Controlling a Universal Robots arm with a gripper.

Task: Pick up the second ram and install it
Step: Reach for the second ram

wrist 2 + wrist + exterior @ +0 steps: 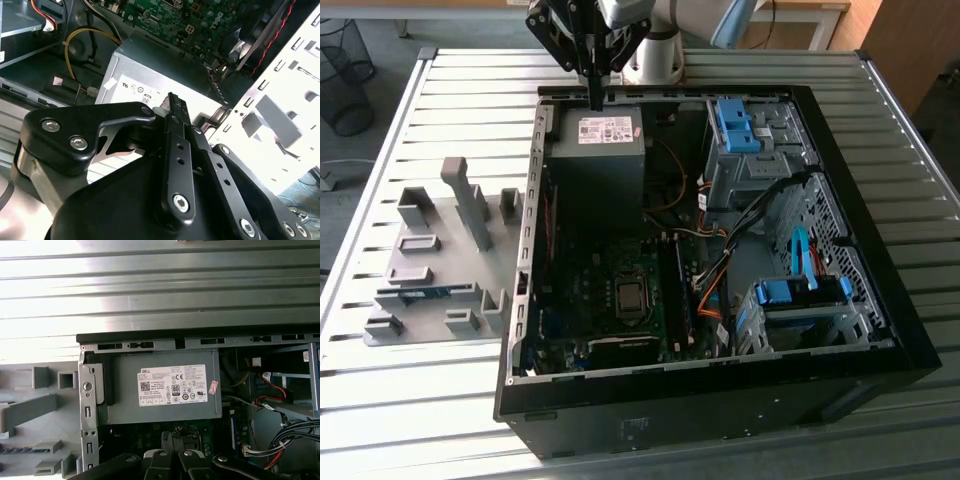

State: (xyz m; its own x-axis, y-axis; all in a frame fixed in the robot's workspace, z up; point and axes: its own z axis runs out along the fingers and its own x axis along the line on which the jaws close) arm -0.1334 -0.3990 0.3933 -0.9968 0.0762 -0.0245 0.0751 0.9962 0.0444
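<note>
A black computer case point(720, 400) is lying open on the slatted metal desk point(420, 420), its near wall closing off the foreground in the exterior view. Just behind that wall, the green motherboard point(590, 290) is showing its square processor socket point(632, 297). A blue-clipped drive cage point(800, 295) is sitting toward the exterior view's right, with orange and black cables point(710, 285) trailing past it.

On the desk to the exterior view's left of the case, a grey holder tray point(460, 265) is carrying several upright blocks. The second ram point(425, 293) is lying flat in a slot near the tray's near edge, showing as a thin blue strip, untouched and well apart from the tool.

Farther back, the grey power supply point(600, 150) with its white label is filling the case's rear corner, and both wrist views are looking onto that same box point(165, 390) point(145, 75). The tool point(596, 100) is hanging point-down over the power supply's far edge, right at the case's back rim. Its fingers are pressing together into one thin black tip with nothing seen between them, and in the second wrist view the black linkage is tapering to that tip point(172, 99).

Beyond it, the arm point(660, 20) is rising pale behind the case, and a wire wastebasket point(345, 60) is sitting on the floor at the far corner on the exterior view's left
</note>
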